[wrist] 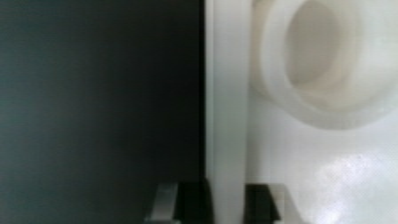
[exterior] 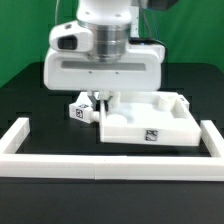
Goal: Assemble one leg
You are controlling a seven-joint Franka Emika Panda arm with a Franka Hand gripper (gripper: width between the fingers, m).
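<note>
white panel (exterior: 140, 122) held just above black table (exterior: 40, 106) | white border rails (exterior: 110, 166) along front, sides | green backdrop (exterior: 15, 40)

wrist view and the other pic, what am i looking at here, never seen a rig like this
The big white machine is a robot arm, and its two-finger pincer points down at a black table. The exterior view comes from a camera standing off the arm. The wrist view comes from a camera on the arm's wrist, looking past the pincer's two dark fingers. The pincer holds a large flat white square plastic panel with raised edges just above the table; on the table lie a small stubby white plastic leg with a black-and-white tag next to it, and long white border rails. The fingers stand on either side of the panel's edge and grip it.
</note>
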